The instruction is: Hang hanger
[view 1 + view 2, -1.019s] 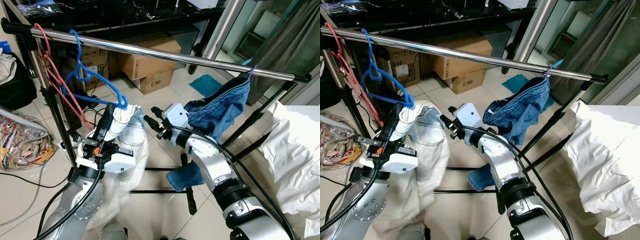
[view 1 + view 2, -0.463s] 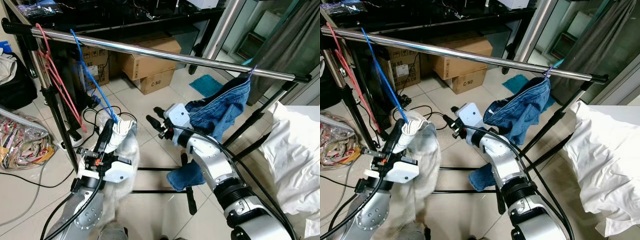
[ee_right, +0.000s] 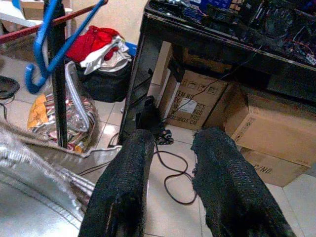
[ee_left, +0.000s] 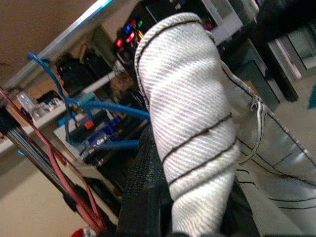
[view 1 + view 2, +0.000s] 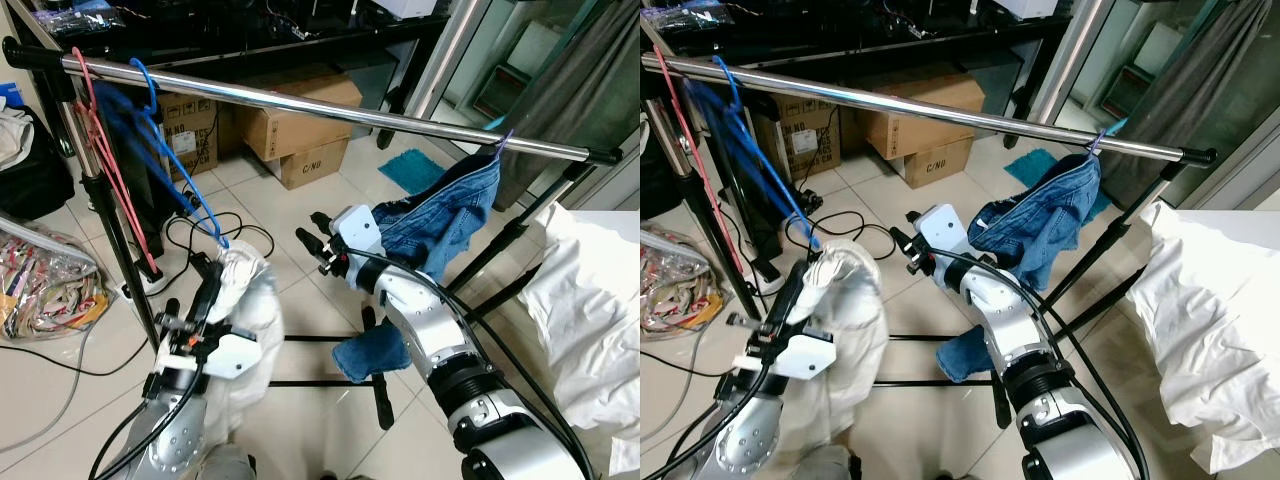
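A blue hanger [image 5: 190,195] hooks over the left end of the chrome rail [image 5: 330,105] and slants down, blurred, to a white garment [image 5: 245,310]. My left gripper [image 5: 213,275] is shut on the rolled top of that garment [image 4: 192,113], low below the rail, with one black finger [image 4: 145,168] against the cloth. A red hanger [image 5: 110,170] hangs beside the blue one. My right gripper [image 5: 312,243] is open and holds nothing, out to the right of the garment; its fingers [image 3: 123,192] stand apart.
Blue jeans [image 5: 445,215] hang from the rail's right end. Cardboard boxes [image 5: 300,130] sit behind the rack, whose black legs [image 5: 330,382] cross the floor. Cables [image 5: 190,232], a plastic bag [image 5: 45,280] and white bedding [image 5: 590,310] lie around.
My left gripper has dropped lower with the white garment. The blue hanger has swung from broadside to edge-on, still hooked on the rail. The right arm has barely moved.
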Controlling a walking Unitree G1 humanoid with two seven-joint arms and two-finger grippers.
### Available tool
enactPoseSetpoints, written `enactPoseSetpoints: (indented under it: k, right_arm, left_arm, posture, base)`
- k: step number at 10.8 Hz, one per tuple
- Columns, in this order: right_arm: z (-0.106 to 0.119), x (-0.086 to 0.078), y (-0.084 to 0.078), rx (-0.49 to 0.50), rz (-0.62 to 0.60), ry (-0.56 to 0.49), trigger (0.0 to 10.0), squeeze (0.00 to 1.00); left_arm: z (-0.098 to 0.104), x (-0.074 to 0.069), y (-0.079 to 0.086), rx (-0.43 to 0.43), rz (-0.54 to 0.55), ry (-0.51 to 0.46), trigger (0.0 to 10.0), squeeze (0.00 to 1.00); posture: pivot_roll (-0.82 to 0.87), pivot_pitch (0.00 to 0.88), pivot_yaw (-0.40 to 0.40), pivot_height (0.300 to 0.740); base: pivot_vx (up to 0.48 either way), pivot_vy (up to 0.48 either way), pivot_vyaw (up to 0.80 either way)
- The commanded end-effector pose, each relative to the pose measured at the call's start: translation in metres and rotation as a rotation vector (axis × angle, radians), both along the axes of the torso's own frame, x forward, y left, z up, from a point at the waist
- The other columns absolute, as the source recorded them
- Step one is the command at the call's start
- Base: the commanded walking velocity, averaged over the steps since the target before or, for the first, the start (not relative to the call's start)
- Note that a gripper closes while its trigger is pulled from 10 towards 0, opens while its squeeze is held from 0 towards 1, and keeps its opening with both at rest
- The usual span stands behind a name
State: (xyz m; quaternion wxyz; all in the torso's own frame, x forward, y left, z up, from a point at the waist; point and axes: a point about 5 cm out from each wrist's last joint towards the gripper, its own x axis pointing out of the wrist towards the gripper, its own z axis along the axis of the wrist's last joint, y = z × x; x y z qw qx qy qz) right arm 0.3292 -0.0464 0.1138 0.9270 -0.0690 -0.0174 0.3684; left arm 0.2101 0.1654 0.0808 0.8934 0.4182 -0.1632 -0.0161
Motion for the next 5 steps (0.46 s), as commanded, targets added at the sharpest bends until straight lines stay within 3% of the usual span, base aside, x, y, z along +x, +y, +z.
enactPoseSetpoints:
  k: [1, 4, 5]
  right_arm:
    - [0.006, 0.006, -0.008, -0.013, -0.025, -0.027, 10.0, 0.0]
    - [0.009, 0.005, -0.005, -0.006, -0.01, -0.04, 10.0, 0.0]
    - [0.011, 0.002, 0.0, 0.019, 0.014, -0.03, 10.0, 0.12]
  left_arm:
    - [0.002, -0.002, -0.008, -0.033, -0.028, -0.035, 0.0, 0.0]
    - [-0.025, -0.01, -0.003, -0.029, -0.003, 0.058, 0.0, 0.0]
    - [-0.033, -0.014, 0.001, -0.03, 0.016, 0.085, 0.0, 0.0]
  posture:
    - [0.38, 0.044, -0.166, 0.74]
    - [0.37, 0.045, -0.17, 0.74]
    - [0.38, 0.048, -0.174, 0.74]
  base:
    - [0.0, 0.0, 0.0]
    - [0.0, 0.0, 0.0]
    - [0.0, 0.0, 0.0]
